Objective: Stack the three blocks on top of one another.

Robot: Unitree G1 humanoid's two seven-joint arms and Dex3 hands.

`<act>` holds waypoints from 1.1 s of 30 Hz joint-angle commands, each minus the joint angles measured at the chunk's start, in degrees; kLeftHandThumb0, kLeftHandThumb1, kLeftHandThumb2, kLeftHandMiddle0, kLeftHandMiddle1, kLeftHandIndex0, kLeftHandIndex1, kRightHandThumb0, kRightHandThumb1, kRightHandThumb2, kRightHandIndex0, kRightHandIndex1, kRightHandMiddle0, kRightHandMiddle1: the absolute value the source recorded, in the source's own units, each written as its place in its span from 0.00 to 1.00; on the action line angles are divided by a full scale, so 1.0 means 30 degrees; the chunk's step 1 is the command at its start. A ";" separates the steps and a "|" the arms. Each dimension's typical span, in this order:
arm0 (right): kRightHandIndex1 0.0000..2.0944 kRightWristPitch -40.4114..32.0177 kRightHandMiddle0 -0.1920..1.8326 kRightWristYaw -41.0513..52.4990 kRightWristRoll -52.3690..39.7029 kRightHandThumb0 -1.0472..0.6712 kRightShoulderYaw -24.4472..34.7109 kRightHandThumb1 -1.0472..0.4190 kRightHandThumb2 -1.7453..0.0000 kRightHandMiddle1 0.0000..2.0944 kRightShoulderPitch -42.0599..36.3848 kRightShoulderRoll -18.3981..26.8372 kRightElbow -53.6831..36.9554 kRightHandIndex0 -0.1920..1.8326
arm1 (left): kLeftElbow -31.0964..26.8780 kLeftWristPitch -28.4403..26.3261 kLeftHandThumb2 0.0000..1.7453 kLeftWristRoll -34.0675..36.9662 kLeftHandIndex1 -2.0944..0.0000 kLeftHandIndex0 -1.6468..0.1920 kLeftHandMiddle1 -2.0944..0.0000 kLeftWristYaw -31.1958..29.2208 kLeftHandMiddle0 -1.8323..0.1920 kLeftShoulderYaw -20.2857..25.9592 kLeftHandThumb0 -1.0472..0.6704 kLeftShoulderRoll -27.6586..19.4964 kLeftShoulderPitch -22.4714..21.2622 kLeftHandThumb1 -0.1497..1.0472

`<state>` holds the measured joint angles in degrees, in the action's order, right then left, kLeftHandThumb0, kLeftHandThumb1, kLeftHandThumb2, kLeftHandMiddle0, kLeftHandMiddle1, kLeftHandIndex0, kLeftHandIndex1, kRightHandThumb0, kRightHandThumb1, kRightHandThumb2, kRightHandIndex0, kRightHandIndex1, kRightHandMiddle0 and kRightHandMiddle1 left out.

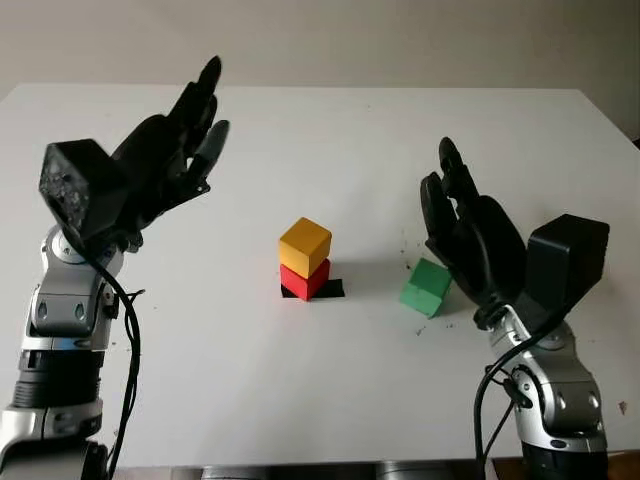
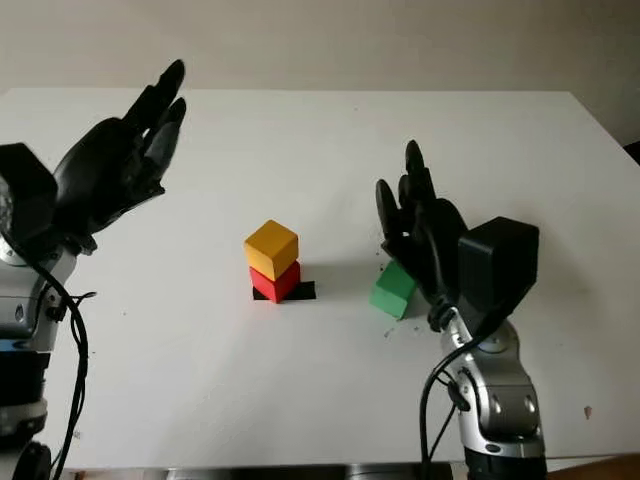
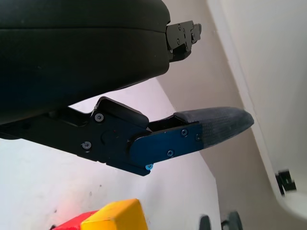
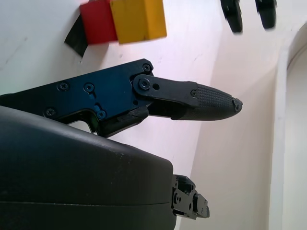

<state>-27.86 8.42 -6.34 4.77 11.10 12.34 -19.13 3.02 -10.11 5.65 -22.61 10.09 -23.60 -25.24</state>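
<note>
I see the yellow block (image 1: 305, 246) stacked on the red block (image 1: 304, 279) mid-table, well clear of every edge. The green block (image 1: 426, 287) sits just beside my empty, open right hand (image 1: 462, 230). My left hand (image 1: 170, 150), open, hangs toward the table's (image 1: 330, 390) left edge.

Right hand (image 4: 144, 103) open, yellow block (image 4: 139, 19) touching red block (image 4: 98, 21), white table (image 4: 33, 33)
</note>
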 commanded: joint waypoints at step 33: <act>0.05 0.7586 0.18 1.0115 0.5817 0.30 -0.1253 0.19 0.98 0.07 0.3219 1.3147 0.1373 0.12 | -0.1449 -0.0405 0.40 0.1951 1.00 1.00 1.00 0.2561 1.00 -0.0012 0.14 0.3016 0.3821 1.00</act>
<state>-6.90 37.87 10.72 1.51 19.55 49.82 -15.46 -0.33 -11.30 11.11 -15.14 9.96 -14.76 -13.83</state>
